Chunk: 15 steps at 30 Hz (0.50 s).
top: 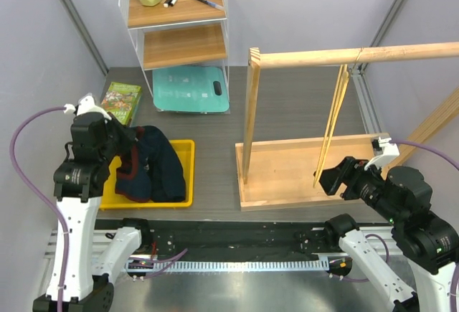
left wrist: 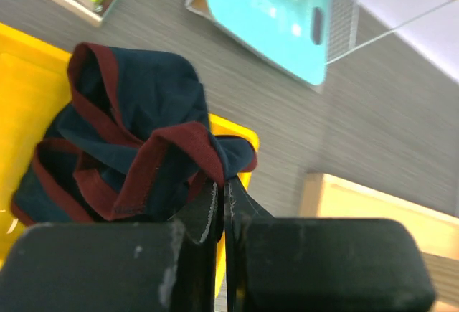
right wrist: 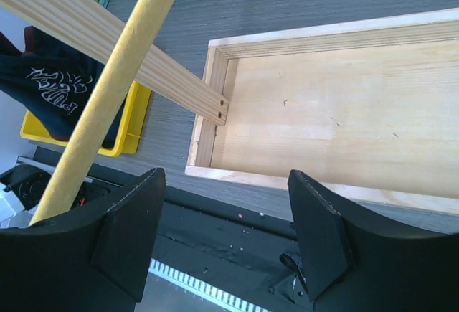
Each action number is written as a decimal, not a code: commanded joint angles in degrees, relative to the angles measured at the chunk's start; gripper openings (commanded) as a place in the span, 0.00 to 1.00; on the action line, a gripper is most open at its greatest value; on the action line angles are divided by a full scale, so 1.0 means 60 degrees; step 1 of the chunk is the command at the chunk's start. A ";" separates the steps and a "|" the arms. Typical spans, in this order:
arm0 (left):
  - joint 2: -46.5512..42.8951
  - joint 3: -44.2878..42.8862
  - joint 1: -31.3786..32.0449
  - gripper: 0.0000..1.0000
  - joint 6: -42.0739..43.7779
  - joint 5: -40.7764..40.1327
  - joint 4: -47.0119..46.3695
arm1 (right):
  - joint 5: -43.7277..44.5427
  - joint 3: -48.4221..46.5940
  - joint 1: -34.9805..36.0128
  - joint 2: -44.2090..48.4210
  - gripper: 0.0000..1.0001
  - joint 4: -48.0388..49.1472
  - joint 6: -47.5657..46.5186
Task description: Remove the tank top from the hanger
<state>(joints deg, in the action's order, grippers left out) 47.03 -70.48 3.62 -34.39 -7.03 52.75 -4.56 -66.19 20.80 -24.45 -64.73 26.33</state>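
Top external: tank top (top: 154,168) lies bunched in a yellow tray (top: 189,183) on the desk (top: 287,104), left of the wooden rack, with one fold raised toward the left tool (left wrist: 221,208). Left wrist: that tool's fingers are pressed together, with a red-trimmed fold at their tips. The fold looks pinched between them, though the contact itself is partly hidden. The hanger (top: 331,125) hangs bare from the wooden rail (top: 401,52), seen edge-on, its lower end over the rack base (right wrist: 344,118). The right tool (right wrist: 226,183) stands wide and holds nothing, just beside the hanger's lower end. The tank top and the hanger are well apart.
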 commanded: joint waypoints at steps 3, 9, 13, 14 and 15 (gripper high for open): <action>-0.1258 -0.0995 -0.0046 0.00 -0.0508 0.0179 0.0112 | -0.0193 0.0046 0.0035 0.0046 0.75 0.0373 -0.0008; -0.2796 -0.1744 -0.0046 0.00 -0.0684 -0.1098 0.0026 | -0.0236 -0.0013 0.0035 0.0017 0.75 0.0373 -0.0023; -0.3091 -0.2431 -0.0046 0.00 -0.0669 -0.1524 0.0494 | -0.0324 -0.0027 0.0035 -0.0042 0.75 0.0373 -0.0023; -0.3135 -0.2549 -0.0046 0.00 -0.0698 -0.1655 0.0553 | -0.0324 -0.0042 0.0035 -0.0056 0.75 0.0373 -0.0037; -0.3193 -0.2638 -0.0032 0.00 -0.0699 -0.1757 0.0626 | -0.0324 -0.0056 0.0035 -0.0056 0.75 0.0359 -0.0023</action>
<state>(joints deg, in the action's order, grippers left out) 27.64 -84.07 3.62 -37.56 -13.45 55.02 -5.54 -65.76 20.80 -24.23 -64.71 26.33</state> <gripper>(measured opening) 0.008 0.749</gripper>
